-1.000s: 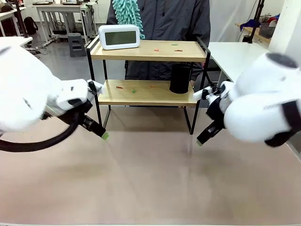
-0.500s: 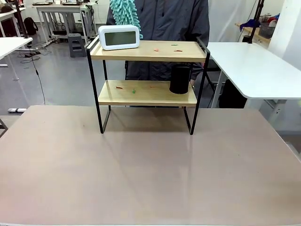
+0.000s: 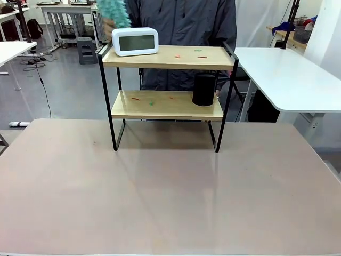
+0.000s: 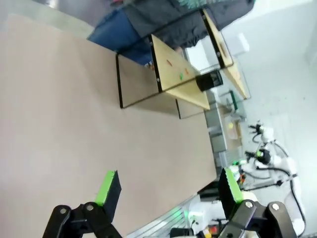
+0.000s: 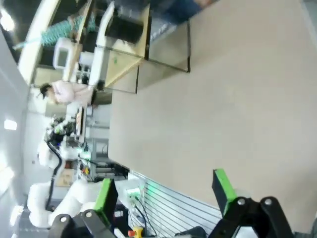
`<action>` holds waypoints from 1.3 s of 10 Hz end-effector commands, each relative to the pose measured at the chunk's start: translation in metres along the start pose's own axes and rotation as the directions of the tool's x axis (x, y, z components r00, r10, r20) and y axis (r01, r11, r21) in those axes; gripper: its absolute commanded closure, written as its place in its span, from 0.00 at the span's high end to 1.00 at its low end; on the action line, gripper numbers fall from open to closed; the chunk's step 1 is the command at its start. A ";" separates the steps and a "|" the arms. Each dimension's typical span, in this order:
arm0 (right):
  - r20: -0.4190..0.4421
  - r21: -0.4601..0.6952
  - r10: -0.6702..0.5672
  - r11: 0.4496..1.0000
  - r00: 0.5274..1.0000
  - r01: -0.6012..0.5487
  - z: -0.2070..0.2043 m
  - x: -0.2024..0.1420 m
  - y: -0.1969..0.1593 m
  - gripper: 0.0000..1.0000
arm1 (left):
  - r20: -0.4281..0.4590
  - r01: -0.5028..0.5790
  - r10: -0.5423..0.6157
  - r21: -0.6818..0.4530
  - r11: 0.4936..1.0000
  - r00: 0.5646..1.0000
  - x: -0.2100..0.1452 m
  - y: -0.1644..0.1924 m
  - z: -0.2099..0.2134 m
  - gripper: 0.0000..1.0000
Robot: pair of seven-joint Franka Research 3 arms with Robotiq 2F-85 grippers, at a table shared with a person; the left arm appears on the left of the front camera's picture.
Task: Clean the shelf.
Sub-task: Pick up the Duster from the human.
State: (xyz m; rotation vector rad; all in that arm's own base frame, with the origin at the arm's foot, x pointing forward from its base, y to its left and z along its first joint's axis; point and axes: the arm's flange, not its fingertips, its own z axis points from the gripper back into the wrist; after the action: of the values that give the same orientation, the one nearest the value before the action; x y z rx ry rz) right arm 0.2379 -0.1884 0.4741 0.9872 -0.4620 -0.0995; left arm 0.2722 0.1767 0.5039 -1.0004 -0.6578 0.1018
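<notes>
The shelf [image 3: 160, 109] stands at the far middle of the tan tabletop. Small red and green scraps [image 3: 177, 55] lie on its top board, and more scraps [image 3: 135, 98] on the lower board. A white clock [image 3: 135, 41] sits on the top left, and a black cylinder [image 3: 204, 89] on the lower right. Behind it a person holds a teal fluffy duster [image 3: 113, 12] above the clock. My left gripper [image 4: 168, 188] is open over bare tabletop, far from the shelf [image 4: 181, 82]. My right gripper [image 5: 164, 193] is open too, with the shelf [image 5: 130, 62] far off.
The wide tan tabletop [image 3: 170, 197] spreads in front of the shelf. A white table [image 3: 287, 74] stands at the right behind it. Further tables and gear fill the room at the back left.
Both arms, which filled the sides of the front view a second ago, have pulled back out of it. The person's duster has swung left, toward the clock's left end.
</notes>
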 end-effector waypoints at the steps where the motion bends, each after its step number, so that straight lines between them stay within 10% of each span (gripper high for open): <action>1: -0.017 0.010 0.067 0.998 0.998 -0.067 0.003 -0.002 0.012 1.00 | -0.012 0.056 -0.056 -0.012 0.998 0.998 -0.004 -0.012 0.006 1.00; 8: -0.017 0.010 0.067 0.998 0.998 -0.067 0.003 -0.002 0.012 1.00 | -0.018 0.035 -0.034 0.006 0.999 0.999 -0.005 -0.011 0.008 1.00; 13: -0.017 0.010 0.067 0.998 0.998 -0.067 0.003 -0.002 0.012 1.00 | -0.326 -0.223 0.201 -0.028 0.974 0.923 0.136 -0.086 -0.082 1.00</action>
State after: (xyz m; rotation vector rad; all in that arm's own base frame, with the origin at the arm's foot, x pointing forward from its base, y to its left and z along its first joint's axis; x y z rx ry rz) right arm 0.2316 -0.1830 0.4819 0.9628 -0.4540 -0.0511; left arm 0.3766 0.1071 0.6025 -1.1268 -0.3398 0.0648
